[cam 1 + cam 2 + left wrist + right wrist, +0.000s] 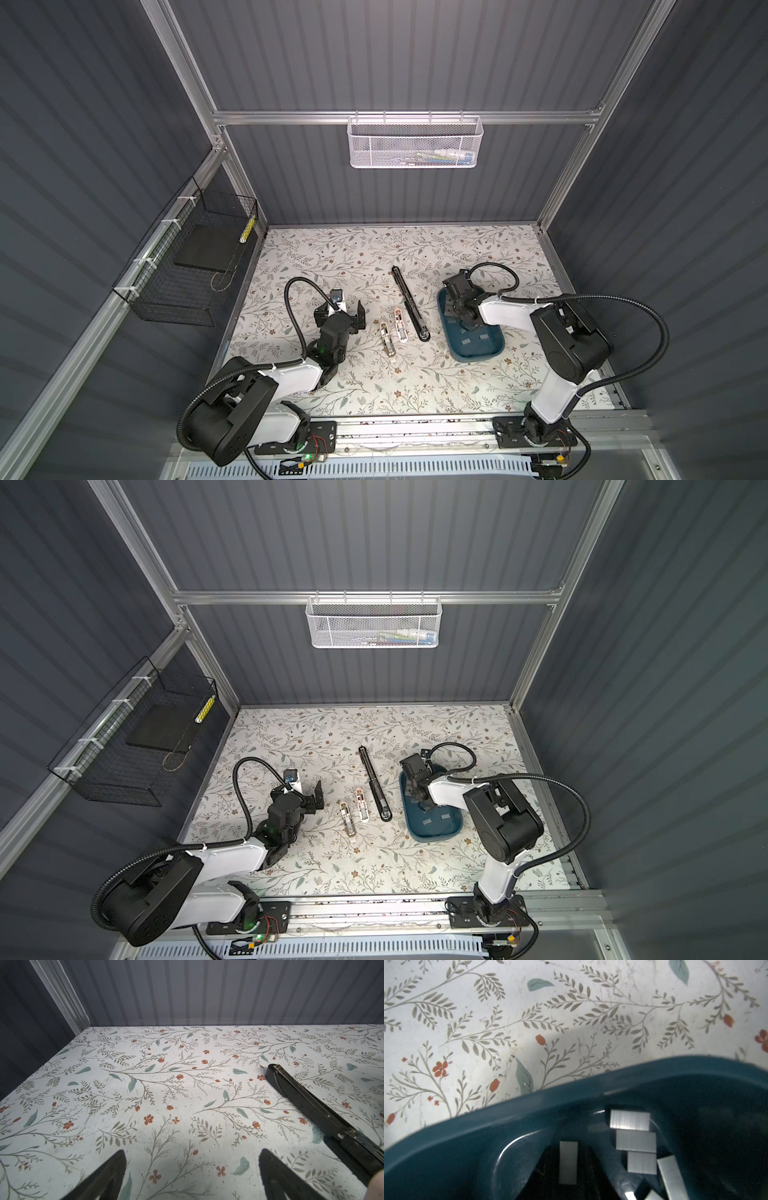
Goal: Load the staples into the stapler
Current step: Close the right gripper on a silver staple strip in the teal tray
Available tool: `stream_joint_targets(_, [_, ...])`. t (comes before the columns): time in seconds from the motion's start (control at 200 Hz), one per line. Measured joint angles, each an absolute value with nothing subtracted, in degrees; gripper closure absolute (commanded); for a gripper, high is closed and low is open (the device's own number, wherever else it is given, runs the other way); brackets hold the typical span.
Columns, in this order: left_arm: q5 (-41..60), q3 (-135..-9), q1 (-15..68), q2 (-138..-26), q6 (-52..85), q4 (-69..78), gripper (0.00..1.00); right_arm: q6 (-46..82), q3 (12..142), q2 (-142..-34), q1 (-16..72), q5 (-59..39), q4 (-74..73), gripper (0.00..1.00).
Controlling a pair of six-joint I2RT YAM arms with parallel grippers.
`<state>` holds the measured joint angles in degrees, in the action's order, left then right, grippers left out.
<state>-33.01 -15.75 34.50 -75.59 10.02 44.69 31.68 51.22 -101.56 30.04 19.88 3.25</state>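
Note:
Several grey staples [482, 337] [444, 816] [630, 1120] lie in a teal tray [478, 355] [436, 835] [529, 1109] on the right. My right gripper [455, 311] [415, 793] [568, 1153] reaches down into the tray's far end, its dark fingers part open over one staple strip [568, 1162]. A long black stapler [409, 303] [375, 785] [322, 1109] lies opened flat at the centre. Two small open staplers [386, 334] [400, 324] lie just left of it. My left gripper [340, 313] [299, 796] [192, 1155] hovers open and empty left of them.
A white mesh basket [415, 143] hangs on the back rail. A black wire basket [187, 270] is fixed to the left wall. Floral table surface [166, 1084] stretches ahead of the left gripper to the back wall.

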Motion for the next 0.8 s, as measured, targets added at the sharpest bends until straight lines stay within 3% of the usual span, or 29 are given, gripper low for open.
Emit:
stream_joint_targets(0.425, [-33.04, -15.75, 34.5, -75.59, 10.02, 44.69, 0.0, 31.68, 51.99, -102.48, 30.04, 20.67, 2.76, 0.74])
stream_joint_targets(0.8, [-33.01, -15.75, 34.5, -75.59, 10.02, 44.69, 0.0, 31.66, 52.31, -102.87, 30.02, 21.02, 2.57, 0.81])
